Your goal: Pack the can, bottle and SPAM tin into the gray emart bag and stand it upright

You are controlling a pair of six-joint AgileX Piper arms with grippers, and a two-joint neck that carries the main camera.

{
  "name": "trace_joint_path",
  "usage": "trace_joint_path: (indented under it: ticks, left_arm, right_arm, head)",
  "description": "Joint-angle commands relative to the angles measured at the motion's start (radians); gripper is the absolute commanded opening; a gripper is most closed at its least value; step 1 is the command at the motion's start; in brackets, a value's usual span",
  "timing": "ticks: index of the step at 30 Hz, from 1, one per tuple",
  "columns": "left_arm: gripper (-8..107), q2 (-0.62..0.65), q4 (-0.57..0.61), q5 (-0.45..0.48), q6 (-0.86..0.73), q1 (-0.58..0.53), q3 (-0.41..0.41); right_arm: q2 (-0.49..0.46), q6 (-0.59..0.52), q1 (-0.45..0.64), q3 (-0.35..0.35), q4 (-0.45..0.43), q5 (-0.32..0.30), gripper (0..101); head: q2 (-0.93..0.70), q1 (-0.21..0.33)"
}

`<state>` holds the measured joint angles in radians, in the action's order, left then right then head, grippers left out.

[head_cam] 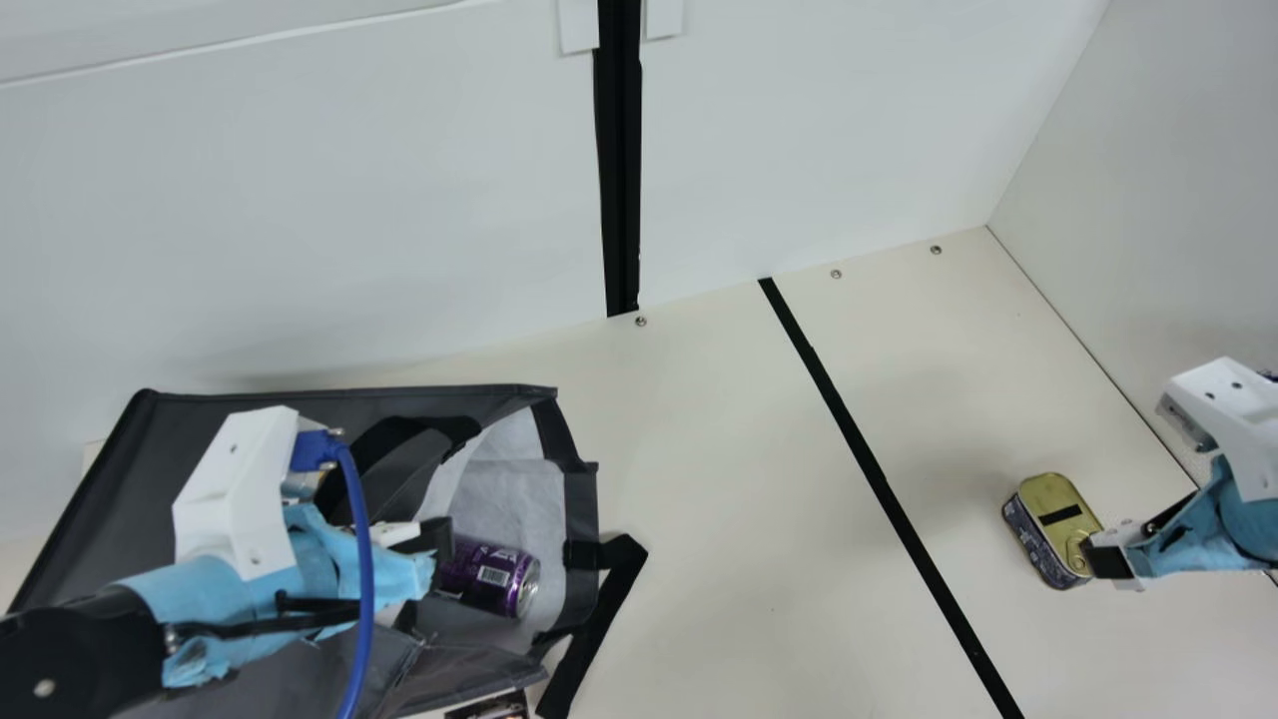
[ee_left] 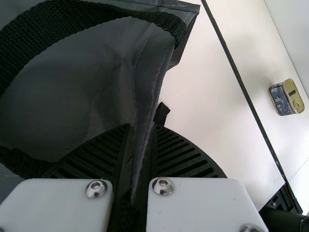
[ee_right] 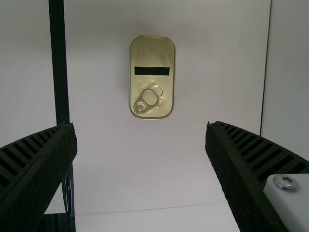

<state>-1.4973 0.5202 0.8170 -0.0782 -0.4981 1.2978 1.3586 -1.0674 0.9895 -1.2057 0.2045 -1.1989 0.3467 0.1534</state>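
Right wrist view shows the right gripper (ee_right: 140, 123) spread near the SPAM tin (ee_right: 152, 53) on the table (ee_right: 120, 169), while the left gripper (ee_left: 142, 125) clamps the gray emart bag (ee_left: 96, 82); tin pickup seems in hand, needing alignment, then closing.

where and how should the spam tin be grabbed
Best gripped, I think, by its two long side walls, coming straight down from above with one finger along each. The SPAM tin sits lid up, narrower across than along, and the open right gripper already has its fingers lined up with those sides. The pull tab lies between them, near one end.
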Motion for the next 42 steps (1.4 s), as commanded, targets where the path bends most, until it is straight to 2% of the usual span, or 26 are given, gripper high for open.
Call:
trace_joint_path:
  ticks: [1, 12, 30, 42]
  left_arm:
    - [-8, 0.000, 0.000, 0.000, 0.000, 0.000, 0.000]
    - [-8, 0.000, 0.000, 0.000, 0.000, 0.000, 0.000]
    - [-8, 0.000, 0.000, 0.000, 0.000, 0.000, 0.000]
    - [-8, 0.000, 0.002, 0.000, 0.000, 0.000, 0.000]
  right_arm:
    - [0.017, -0.005, -0.005, 0.006, 0.002, 0.011, 95]
    - [0.121, -0.009, -0.044, 0.034, 0.005, 0.093, 95]
    - [0.317, 0.035, -0.108, -0.002, -0.021, 0.202, 95]
    - [0.408, 0.064, -0.134, 0.003, -0.037, 0.260, 95]
  head:
    - [0.002, 0.021]
    - [0.002, 0.021]
    - [0.002, 0.021]
    - [0.002, 0.021]
